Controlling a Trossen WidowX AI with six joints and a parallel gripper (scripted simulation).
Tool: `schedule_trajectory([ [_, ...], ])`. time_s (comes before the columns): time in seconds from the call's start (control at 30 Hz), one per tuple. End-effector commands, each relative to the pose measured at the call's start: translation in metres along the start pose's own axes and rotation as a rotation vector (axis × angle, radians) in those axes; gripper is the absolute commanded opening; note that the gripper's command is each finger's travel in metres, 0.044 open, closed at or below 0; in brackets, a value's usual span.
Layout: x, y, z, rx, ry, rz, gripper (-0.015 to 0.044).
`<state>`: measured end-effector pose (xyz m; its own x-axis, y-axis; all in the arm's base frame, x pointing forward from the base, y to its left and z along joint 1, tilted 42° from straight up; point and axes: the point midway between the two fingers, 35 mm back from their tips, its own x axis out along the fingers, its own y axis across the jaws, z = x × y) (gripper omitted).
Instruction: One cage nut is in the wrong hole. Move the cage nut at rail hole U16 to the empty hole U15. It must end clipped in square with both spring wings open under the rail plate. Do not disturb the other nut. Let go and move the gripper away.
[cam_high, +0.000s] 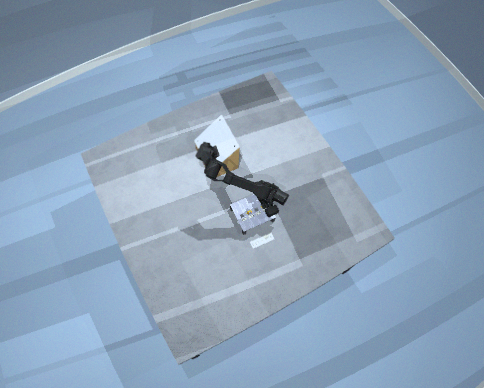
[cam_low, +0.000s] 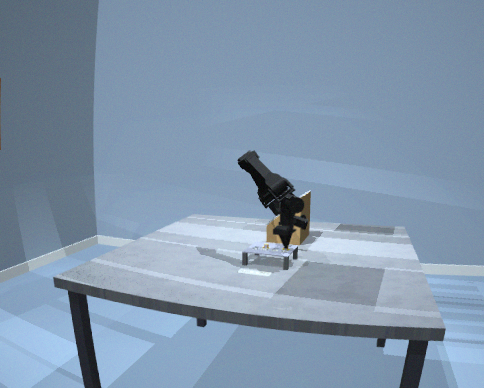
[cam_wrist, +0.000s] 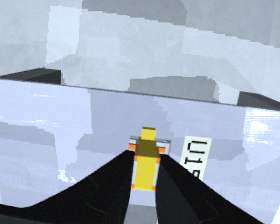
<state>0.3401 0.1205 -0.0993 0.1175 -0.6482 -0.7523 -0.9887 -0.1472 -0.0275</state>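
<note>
The black, angular jaws (cam_high: 270, 210) (cam_low: 286, 247) are clenched on a small yellow, block-shaped cage nut (cam_wrist: 146, 167) with orange corner pieces; the nut sits at a square-edged hole beside a white label (cam_wrist: 196, 152) in dark print, its first characters reading "U1", the last one partly covered by a finger. The pale lilac, flat rail plate (cam_high: 251, 220) (cam_low: 260, 251) (cam_wrist: 45, 110) has a smooth face with glossy white streaks; it stands on short dark legs on a grey, mottled, stone-like surface (cam_high: 210, 280) (cam_low: 200, 280). Another small yellow nut (cam_high: 249, 212) (cam_low: 266, 246) lies farther along the plate, apart from the jaws; behind the arm stands a white-faced, tan-sided angular block (cam_high: 218, 135). The underside of the plate is hidden, so the wings cannot be made out; the print on the white strip (cam_high: 262, 239) (cam_low: 255, 272) is too small to read.
</note>
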Motion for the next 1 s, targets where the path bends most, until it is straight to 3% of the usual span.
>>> schedule_trajectory([
  [0.0, 0.0003, 0.0001, 0.0007, 0.003, -0.003, 0.005, 0.0027],
  [0.8, 0.0011, -0.0015, 0.0003, 0.003, -0.003, 0.006, 0.0027],
  [0.97, 0.0006, -0.0026, 0.0001, 0.004, -0.001, 0.002, 0.0158],
])
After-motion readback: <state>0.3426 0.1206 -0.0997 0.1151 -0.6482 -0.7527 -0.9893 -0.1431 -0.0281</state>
